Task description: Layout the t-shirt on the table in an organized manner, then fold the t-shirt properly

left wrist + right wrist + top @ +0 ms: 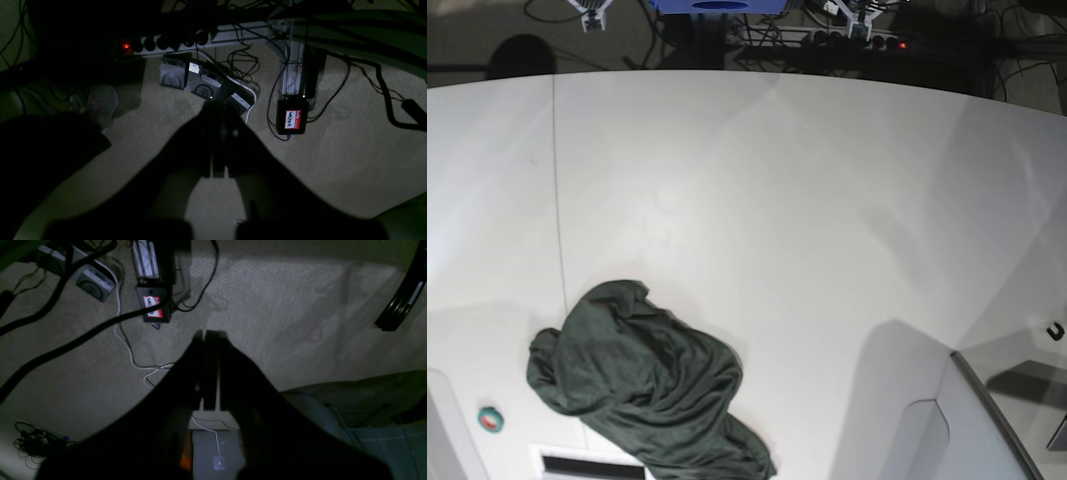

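Base view: t-shirt [649, 388] is lying crumpled in a heap at the lower left of the frame, resting on the white table [807, 230], across the thin dark seam. Left wrist view: left end effector [218, 110] is hanging over carpet, jaws pressed together, gripping nothing. Right wrist view: right end effector [210, 335] is likewise hanging closed and empty above carpet and cables.

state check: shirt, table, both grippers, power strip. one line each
t-shirt: crumpled in a heap, not laid out, not folded
table: holds the shirt near its lower left
left gripper: shut, holding nothing, pointed at the floor
right gripper: shut, holding nothing, pointed at the floor
power strip: red switch light on
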Robot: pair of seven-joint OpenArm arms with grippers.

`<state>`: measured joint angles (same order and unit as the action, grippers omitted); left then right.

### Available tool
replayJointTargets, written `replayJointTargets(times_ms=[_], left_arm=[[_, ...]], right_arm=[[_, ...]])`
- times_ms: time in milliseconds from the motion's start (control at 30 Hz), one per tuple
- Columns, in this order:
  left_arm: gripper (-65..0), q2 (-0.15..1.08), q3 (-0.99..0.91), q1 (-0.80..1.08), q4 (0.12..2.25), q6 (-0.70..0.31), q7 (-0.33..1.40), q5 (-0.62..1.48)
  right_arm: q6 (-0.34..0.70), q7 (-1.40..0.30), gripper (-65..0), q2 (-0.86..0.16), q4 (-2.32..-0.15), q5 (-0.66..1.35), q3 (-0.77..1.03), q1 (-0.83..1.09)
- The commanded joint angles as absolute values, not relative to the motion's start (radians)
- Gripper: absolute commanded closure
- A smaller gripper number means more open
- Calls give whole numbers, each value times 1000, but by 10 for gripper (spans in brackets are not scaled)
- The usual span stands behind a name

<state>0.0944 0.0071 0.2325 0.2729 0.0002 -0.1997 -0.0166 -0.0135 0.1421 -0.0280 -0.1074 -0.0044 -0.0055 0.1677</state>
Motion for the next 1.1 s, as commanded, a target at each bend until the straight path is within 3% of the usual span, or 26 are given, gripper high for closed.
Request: replayJointTargets(times_ms=[0,567,700,933,1067], left_arm=[[0,97,5,242,274,5,-211,-12],[0,102,5,245,275,5,-211,-12],[0,120,5,318,369,5,-213,-12],[0,160,5,521,670,5,-213,-12],[0,205,5,625,846,5,-213,-12]], right_arm=[[-7,143,-9,-30,-107,-4,-2,176],[-7,143,-8,-30,-110,-2,1,177],[-8,148,-8,-30,-127,1,4,217],[-12,131,-6,-30,-427,1,5,420],[-12,-25,-6,-30,-667,1,5,516]])
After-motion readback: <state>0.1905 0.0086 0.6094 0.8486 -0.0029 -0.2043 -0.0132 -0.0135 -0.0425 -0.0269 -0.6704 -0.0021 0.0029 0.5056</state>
